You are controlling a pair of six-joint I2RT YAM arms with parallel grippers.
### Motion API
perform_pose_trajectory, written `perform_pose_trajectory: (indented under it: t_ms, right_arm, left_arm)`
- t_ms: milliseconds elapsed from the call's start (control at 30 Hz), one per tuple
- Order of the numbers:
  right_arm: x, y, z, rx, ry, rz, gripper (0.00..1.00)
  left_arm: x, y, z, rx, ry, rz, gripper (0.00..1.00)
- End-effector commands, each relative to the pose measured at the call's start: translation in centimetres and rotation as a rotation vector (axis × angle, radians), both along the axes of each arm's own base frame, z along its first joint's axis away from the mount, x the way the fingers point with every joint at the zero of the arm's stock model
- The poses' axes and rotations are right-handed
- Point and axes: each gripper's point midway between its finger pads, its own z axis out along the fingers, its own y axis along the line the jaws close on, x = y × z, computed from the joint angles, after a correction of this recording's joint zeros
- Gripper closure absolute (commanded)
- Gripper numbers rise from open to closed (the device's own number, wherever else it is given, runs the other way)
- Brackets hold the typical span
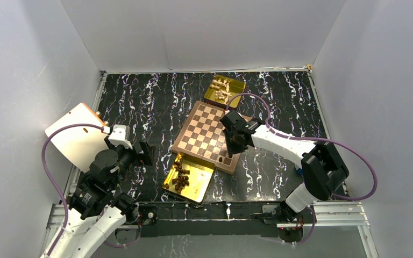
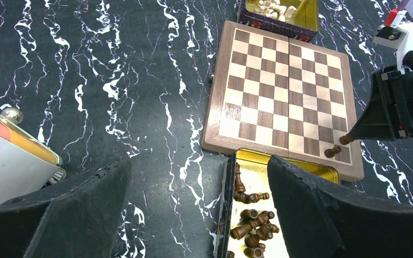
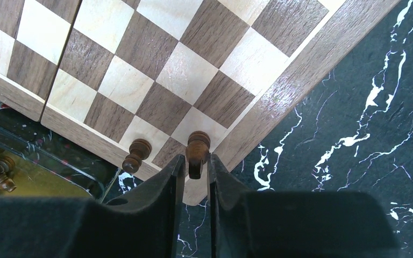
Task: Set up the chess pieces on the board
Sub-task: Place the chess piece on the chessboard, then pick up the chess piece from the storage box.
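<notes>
The chessboard [image 1: 204,129] lies turned like a diamond in mid-table. It also shows in the left wrist view [image 2: 279,86] and the right wrist view [image 3: 188,70]. My right gripper [image 1: 229,152] [image 3: 196,164] is opening around a dark chess piece [image 3: 198,146], standing upright at the board's near corner. A second dark piece [image 3: 135,155] [image 2: 332,151] stands one square to its left. Several more dark pieces [image 1: 180,177] [image 2: 253,226] lie in a gold tray [image 1: 204,188]. My left gripper [image 1: 142,152] [image 2: 199,164] is open and empty above the bare table, left of that tray.
A second gold tray [image 1: 239,85] [image 2: 274,29] with cream pieces [image 1: 221,88] sits at the board's far corner. A white panel with an orange edge [image 1: 75,134] [image 2: 5,161] leans at the left wall. Grey walls close in the black marbled table.
</notes>
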Motion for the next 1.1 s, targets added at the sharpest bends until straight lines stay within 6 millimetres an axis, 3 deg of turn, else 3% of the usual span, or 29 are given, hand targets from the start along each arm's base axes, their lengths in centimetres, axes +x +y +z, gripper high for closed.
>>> perform_pose_trajectory:
  t_ms: [0, 267, 600, 1067]
  right_arm:
    - [1.1, 0.8, 1.3, 0.036, -0.035, -0.007, 0.68]
    - [1.5, 1.2, 4.3, 0.068, -0.073, -0.016, 0.58]
    - [0.8, 2.8, 8.2, 0.205, -0.093, 0.022, 0.61]
    - [-3.5, 9.7, 9.1, 0.404, -0.087, 0.156, 0.64]
  left_arm:
    - [0.2, -0.1, -0.1, -0.004, -0.001, 0.003, 0.06]
    - [0.2, -0.1, -0.1, -0.004, 0.000, 0.001, 0.06]
    - [0.2, -0.1, -0.2, -0.004, 0.000, 0.000, 0.06]
    - [0.2, 0.0, -0.1, -0.004, -0.003, 0.007, 0.06]
